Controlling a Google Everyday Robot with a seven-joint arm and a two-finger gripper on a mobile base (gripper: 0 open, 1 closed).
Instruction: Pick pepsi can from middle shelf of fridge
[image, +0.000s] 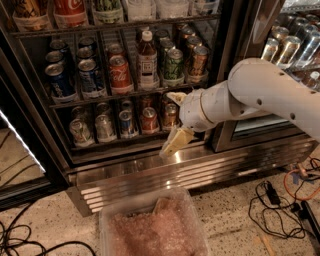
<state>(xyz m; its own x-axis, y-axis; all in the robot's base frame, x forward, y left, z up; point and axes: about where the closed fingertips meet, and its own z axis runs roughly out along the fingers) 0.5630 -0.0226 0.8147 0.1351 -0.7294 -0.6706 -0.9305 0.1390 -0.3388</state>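
Observation:
Two dark-blue pepsi cans (60, 81) (91, 76) stand at the left of the middle shelf (125, 95), a dark wire rack in the fridge (150, 170). A red Coca-Cola can (120, 74), a bottle (146, 60) and a green can (173, 63) stand to their right. My gripper (171, 120) hangs in front of the right end of the lower shelf, below and to the right of the pepsi cans. Its cream fingers (176, 141) are spread apart and hold nothing. The white arm reaches in from the right.
The lower shelf holds several cans (105, 127). A louvred steel base panel (150, 175) lies below. A clear plastic bin (152, 225) stands on the floor in front. Cables (280, 200) lie on the floor at right. A second cooler door (290, 45) is at right.

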